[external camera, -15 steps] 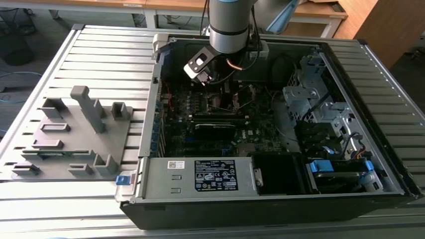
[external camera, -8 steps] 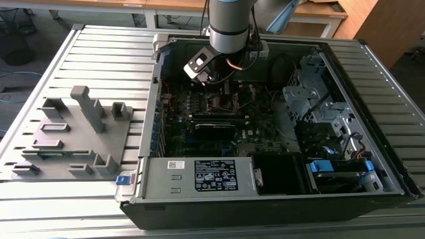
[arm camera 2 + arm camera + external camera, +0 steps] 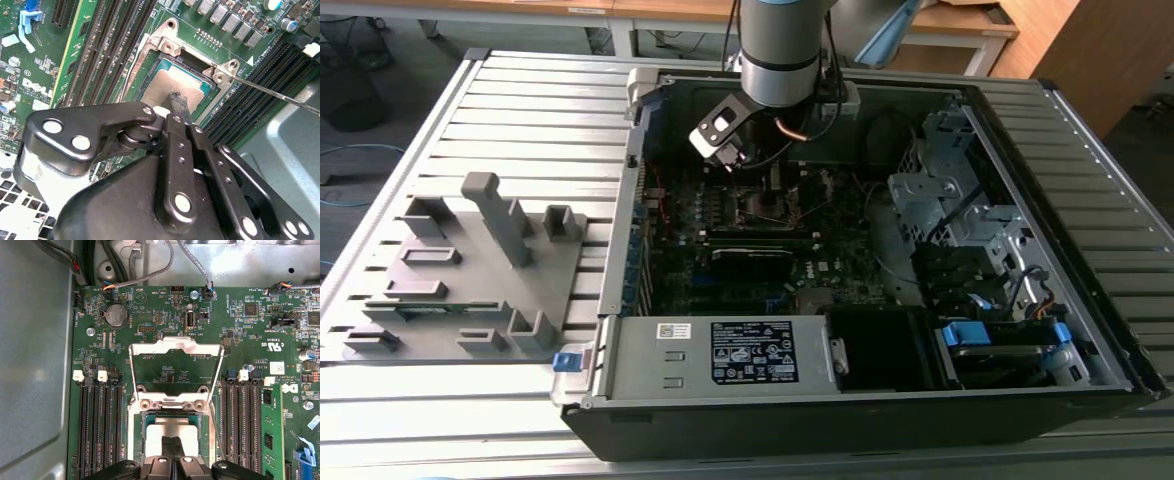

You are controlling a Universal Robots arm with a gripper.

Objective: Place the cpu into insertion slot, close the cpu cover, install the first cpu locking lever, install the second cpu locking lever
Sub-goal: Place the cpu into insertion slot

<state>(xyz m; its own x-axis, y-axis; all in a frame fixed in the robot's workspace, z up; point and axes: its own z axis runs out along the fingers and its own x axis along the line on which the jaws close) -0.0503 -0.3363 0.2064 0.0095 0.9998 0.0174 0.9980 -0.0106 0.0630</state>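
Claw: narrow, fingers pressed together with nothing between them; tips touching the top of the cpu.
cpu: lying flat inside the insertion slot, apparently seated.
cpu cover: open, standing tilted up at the insertion slot's hinge side.
step in hand: seating the chip; likely wants light, even, straight-down pressure so it sits level in the insertion slot.

The gripper covers the middle of the cpu, and one edge of the cpu runs out of the first wrist view; whether the jaws touch it I can't tell. In the exterior view the insertion slot is too small to make out
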